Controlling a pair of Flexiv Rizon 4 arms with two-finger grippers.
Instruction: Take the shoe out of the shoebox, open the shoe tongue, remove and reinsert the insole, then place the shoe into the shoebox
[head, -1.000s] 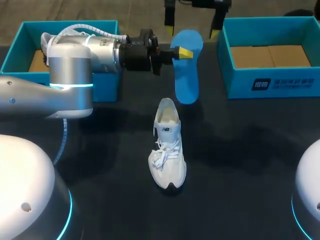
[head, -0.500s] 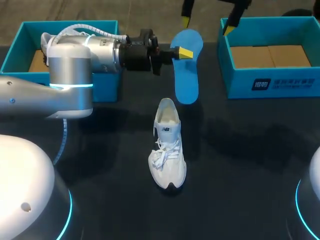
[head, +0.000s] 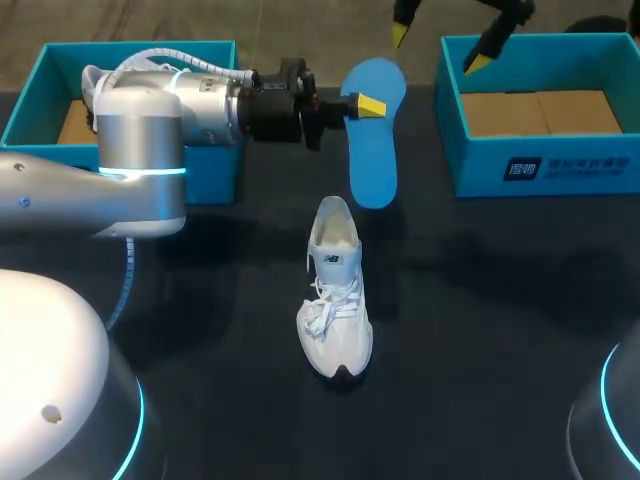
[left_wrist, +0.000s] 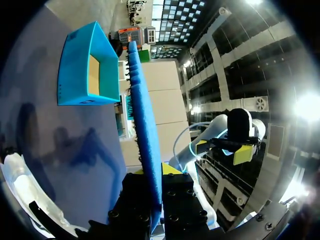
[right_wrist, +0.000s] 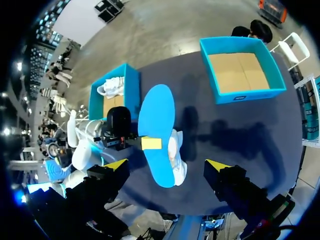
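The flat blue foam insole (head: 375, 140) is being pinched by the left end effector (head: 365, 104) at twelve o'clock of the white lace-up sneaker (head: 335, 290) on the dark bench (head: 480, 300), likely for reinsertion, while the right end effector (head: 440, 48) is being held spread at two o'clock, seemingly out of the way.

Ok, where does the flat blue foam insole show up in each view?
Head view: the flat blue foam insole sits upper middle, clamped by the left gripper, just beyond the white sneaker.
Left wrist view: the insole is edge-on between that gripper's fingers.
Right wrist view: the insole lies ahead of the open right gripper, overlapping the sneaker.
Shared landmark: the empty teal shoebox.
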